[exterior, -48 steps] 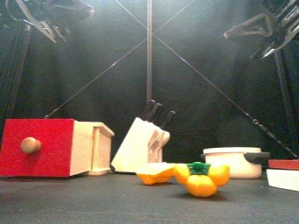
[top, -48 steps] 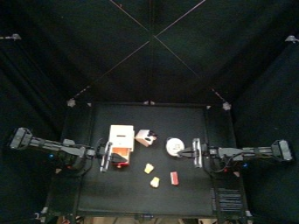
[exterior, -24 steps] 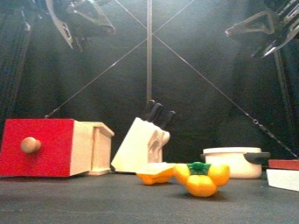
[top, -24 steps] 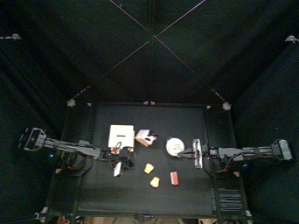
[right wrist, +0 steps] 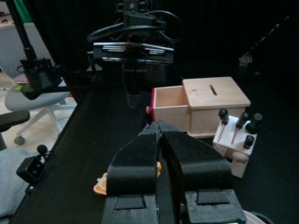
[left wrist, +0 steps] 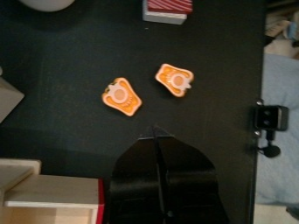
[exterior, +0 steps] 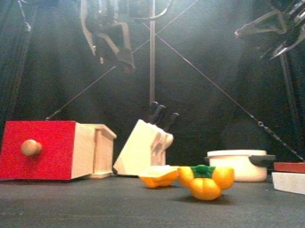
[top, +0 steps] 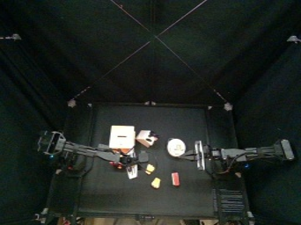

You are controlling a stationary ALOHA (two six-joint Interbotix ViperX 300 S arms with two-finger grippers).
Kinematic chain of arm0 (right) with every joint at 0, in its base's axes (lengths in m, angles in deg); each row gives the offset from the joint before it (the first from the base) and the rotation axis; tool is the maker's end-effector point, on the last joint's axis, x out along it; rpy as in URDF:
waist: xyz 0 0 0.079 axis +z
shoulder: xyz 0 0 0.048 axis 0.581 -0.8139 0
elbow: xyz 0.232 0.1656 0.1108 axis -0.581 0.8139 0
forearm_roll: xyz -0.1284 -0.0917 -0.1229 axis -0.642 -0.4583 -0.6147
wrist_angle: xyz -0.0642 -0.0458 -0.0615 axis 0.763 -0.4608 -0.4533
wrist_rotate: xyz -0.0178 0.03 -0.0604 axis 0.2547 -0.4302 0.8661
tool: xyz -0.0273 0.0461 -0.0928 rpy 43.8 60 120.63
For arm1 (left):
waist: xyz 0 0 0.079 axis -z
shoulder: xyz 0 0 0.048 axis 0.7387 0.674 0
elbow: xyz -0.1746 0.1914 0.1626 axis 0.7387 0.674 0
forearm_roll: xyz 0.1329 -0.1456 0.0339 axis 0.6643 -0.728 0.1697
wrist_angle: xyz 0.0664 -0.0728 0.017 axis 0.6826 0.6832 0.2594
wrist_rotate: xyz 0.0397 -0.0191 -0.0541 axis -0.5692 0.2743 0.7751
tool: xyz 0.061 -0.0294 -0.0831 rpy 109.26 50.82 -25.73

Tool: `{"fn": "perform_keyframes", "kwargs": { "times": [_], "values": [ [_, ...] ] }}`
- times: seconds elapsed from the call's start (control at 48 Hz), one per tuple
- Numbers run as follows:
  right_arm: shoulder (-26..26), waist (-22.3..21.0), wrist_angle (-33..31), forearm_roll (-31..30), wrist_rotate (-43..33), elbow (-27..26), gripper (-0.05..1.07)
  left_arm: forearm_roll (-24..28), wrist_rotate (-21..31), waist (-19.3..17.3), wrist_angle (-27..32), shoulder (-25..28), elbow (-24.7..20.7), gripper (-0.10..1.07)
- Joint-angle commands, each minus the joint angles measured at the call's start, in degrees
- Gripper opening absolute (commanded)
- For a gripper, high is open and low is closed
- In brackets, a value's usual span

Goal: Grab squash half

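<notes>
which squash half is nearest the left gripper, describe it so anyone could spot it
Start at the red-fronted wooden box at the table's left. Two small yellow-orange squash halves lie in front of it; the squash half nearer the box and closest to the left gripper is the one. The other squash half lies nearer the front edge.

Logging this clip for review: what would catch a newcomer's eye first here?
Two orange squash halves lie side by side on the black table, to the right of the left gripper. In the front view they sit low in the middle, before the red-fronted wooden box and the knife block. The right gripper rests at the right side.
</notes>
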Motion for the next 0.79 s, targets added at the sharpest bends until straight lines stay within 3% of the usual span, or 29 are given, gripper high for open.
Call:
{"fn": "perform_keyframes", "kwargs": {
  "times": [0.0,0.167,0.312,0.438,0.771],
  "values": [
    [0.0,0.2,-0.7,0.8,-0.1,-0.6,0.02,6.9,9.2,1.2,0.8,2.5,-2.8,0.00],
    [0.0,0.2,-2.1,1.5,-0.1,-0.6,0.02,16.2,23.9,3.1,2.5,6.2,-4.1,0.01],
    [0.2,0.2,-3.3,1.9,-0.1,-0.6,0.02,21.0,32.8,3.9,2.5,8.3,-4.4,0.08],
    [0.4,0.2,-5.2,2.9,-0.1,-0.4,0.02,21.6,37.3,3.8,2.6,10.3,-5.6,0.27],
    [0.6,0.2,-10.5,3.0,0.1,-0.7,0.02,18.7,39.4,3.7,2.2,15.6,-7.8,0.94]
  ]
}}
